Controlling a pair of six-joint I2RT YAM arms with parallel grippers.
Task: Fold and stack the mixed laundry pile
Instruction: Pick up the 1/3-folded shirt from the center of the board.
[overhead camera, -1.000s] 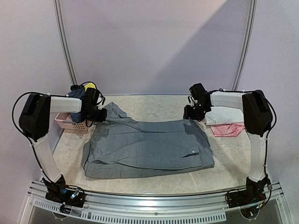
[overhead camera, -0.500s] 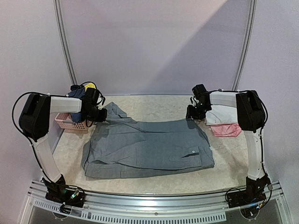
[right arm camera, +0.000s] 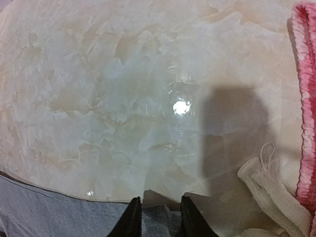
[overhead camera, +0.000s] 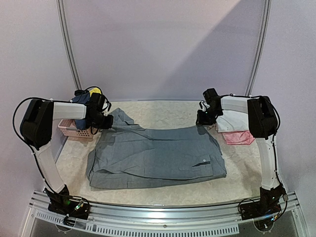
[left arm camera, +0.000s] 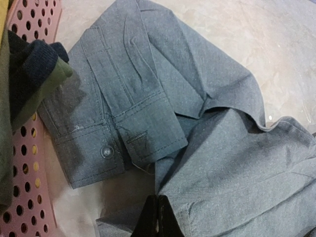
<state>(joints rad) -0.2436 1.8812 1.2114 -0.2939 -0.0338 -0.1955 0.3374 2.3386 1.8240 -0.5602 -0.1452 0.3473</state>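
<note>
Shows a small shift from a second ago: right hand (overhead camera: 202,120) a touch farther out and nearer the far edge of the desk (overhead camera: 163,109), with its elbow housing swung inward. No change at the left hand (overhead camera: 103,122) or in any cloth.

Counts two hands, one grey garment (overhead camera: 158,155), one pink lattice basket (overhead camera: 74,129), one white piece (overhead camera: 234,122) and one pink piece (overhead camera: 240,137).

Grey garment: spread flat and roughly folded, long axis running from one hand to the other, with a far corner under each. At the left hand (left arm camera: 158,217), a buttoned band of the grey garment (left arm camera: 222,173) lies just ahead of the fingertips, pointing back toward them. Fingers there pressed together with their tips down on grey cloth. Cannot tell whether a fold is pinched between them.

Right hand (right arm camera: 160,217): fingers parted, with the far edge of the grey garment (right arm camera: 49,212) lying between them and bare desk (right arm camera: 123,98) ahead.

Just outboard of the right hand: white piece (right arm camera: 271,192) touching the pink piece (right arm camera: 303,74).

Just outboard of the left hand: the basket, holding a navy blue top (overhead camera: 79,98) and a yellow garment (overhead camera: 95,91), heaped above the rim.
</note>
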